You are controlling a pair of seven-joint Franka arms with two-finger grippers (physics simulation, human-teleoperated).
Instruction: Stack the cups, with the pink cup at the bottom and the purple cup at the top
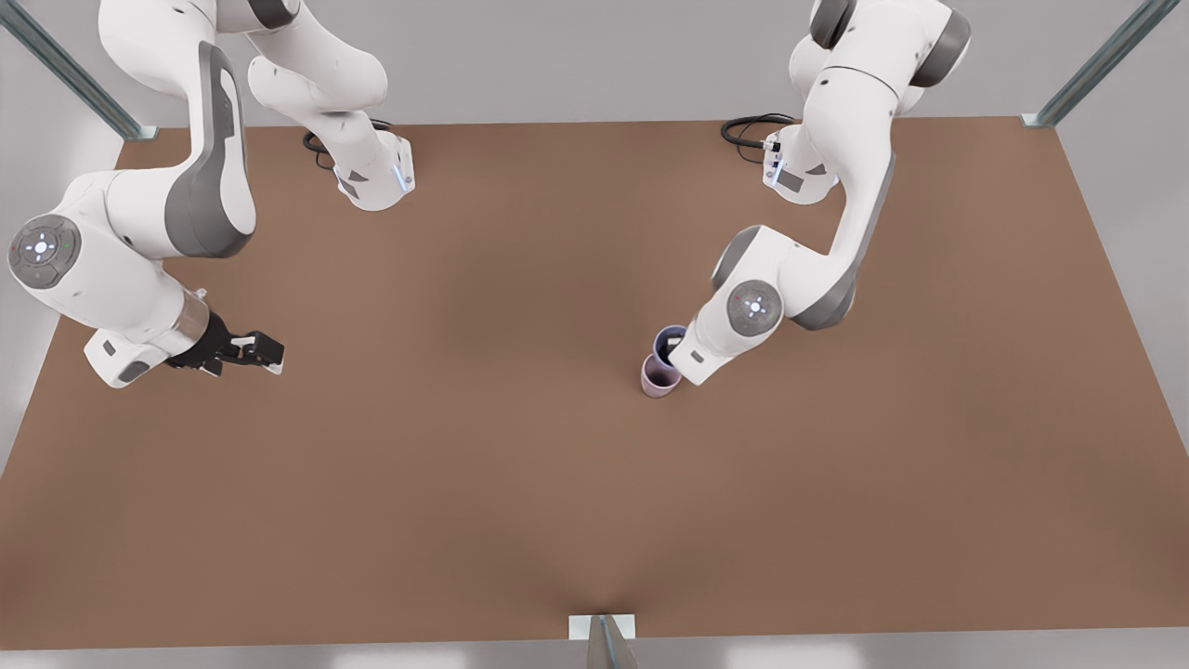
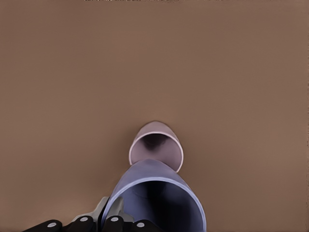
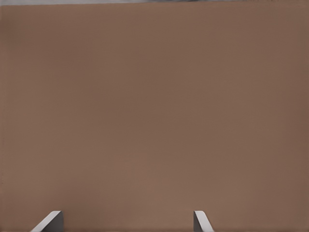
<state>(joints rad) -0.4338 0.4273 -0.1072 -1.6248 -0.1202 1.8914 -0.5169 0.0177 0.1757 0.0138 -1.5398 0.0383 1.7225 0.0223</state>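
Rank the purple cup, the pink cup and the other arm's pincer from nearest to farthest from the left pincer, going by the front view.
1. The purple cup: held at the left pincer, on the front view's right.
2. The pink cup: on the table right beside and below the purple cup.
3. The right pincer: open, waiting far across on the front view's left.

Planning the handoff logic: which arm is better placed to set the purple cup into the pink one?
Left: the left gripper holds the purple cup over the pink cup; the right gripper waits far off, open.
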